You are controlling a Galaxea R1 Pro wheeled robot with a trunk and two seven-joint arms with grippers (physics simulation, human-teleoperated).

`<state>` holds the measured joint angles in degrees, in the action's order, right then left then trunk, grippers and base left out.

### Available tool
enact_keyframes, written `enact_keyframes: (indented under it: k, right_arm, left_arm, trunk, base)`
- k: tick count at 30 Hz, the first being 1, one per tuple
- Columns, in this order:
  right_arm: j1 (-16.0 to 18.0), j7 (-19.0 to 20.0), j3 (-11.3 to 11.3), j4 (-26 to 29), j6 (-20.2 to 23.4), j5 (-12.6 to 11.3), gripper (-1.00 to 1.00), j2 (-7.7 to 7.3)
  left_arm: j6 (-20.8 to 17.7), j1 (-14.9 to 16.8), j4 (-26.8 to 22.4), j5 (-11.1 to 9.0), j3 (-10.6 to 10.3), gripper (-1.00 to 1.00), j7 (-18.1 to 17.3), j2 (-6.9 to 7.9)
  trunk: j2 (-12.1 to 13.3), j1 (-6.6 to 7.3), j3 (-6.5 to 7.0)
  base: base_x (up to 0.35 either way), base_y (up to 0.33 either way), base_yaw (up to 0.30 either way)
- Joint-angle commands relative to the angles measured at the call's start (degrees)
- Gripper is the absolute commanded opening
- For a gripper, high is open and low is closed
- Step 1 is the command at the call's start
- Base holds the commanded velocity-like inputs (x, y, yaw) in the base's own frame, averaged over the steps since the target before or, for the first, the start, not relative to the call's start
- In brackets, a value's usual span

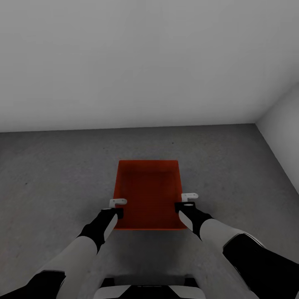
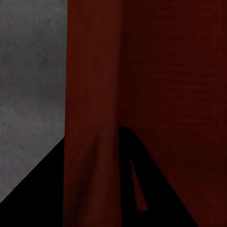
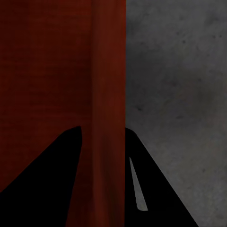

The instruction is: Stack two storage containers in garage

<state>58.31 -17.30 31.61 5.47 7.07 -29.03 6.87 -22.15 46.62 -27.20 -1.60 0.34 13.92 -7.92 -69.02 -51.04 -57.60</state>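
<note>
Both pincers, left pincer (image 1: 117, 203) and right pincer (image 1: 189, 197), pinch the container's (image 1: 147, 195) side walls above bare concrete floor (image 1: 50, 174); white walls (image 1: 137, 62) ahead.

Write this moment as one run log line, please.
place: garage floor | object: storage container, upright | left gripper: shut on left wall | right gripper: shut on right wall | second container: not seen
</note>
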Motion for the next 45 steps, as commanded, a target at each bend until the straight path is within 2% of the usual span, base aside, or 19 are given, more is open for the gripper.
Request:
enact_keyframes:
  k: [1, 5, 13, 45]
  right_arm:
    - [-0.04, -0.27, 2.67, 0.06, 0.4, -0.5, -1.0, -0.02]
    - [-0.04, -0.27, 2.67, 0.06, 0.4, -0.5, -1.0, -0.02]
    - [-0.04, -0.27, 2.67, 0.06, 0.4, -0.5, -1.0, -0.02]
    - [-0.04, -0.27, 2.67, 0.06, 0.4, -0.5, -1.0, -0.02]
  left_arm:
    - [-0.09, 0.05, -1.1, -1.39, 0.42, -1.0, -0.46, -0.67]
    - [-0.09, 0.05, -1.1, -1.39, 0.44, -1.0, -0.46, -0.67]
    - [-0.09, 0.05, -1.1, -1.39, 0.42, -1.0, -0.47, -0.67]
    - [-0.11, 0.05, -1.1, -1.39, 0.42, -1.0, -0.38, -0.68]
  trunk:
    - [-0.02, 0.0, -0.03]
    - [-0.02, 0.0, -0.03]
    - [-3.23, -1.76, -1.47]
    - [-3.23, -1.76, -2.13]
  base:
    - [0.0, 0.0, 0.0]
    - [0.0, 0.0, 0.0]
    - [0.0, 0.0, 0.0]
    - [0.0, 0.0, 0.0]
